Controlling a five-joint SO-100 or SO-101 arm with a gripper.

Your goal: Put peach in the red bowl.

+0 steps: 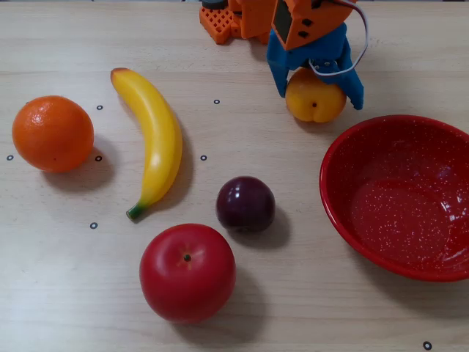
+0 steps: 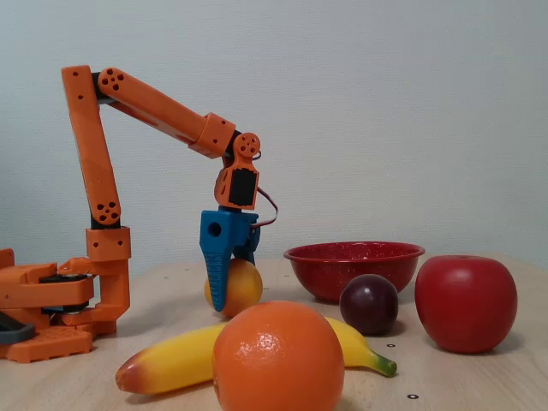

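Note:
The peach (image 1: 315,103), yellow-orange with a crease, sits at the back of the table, just left of the red bowl's far rim. My gripper (image 1: 319,100) comes down over it, with one blue finger against each side. In another fixed view the peach (image 2: 242,287) sits low between the blue fingers (image 2: 219,274), at or just above the tabletop; my gripper (image 2: 233,295) looks closed on it. The red bowl (image 1: 327,180) is wide, speckled and empty at the right; it also shows behind the fruit (image 2: 353,267).
A dark plum (image 1: 245,203) and a big red apple (image 1: 187,272) lie in the middle front. A banana (image 1: 154,136) and an orange (image 1: 53,133) lie to the left. The arm's orange base (image 2: 51,300) stands at the back.

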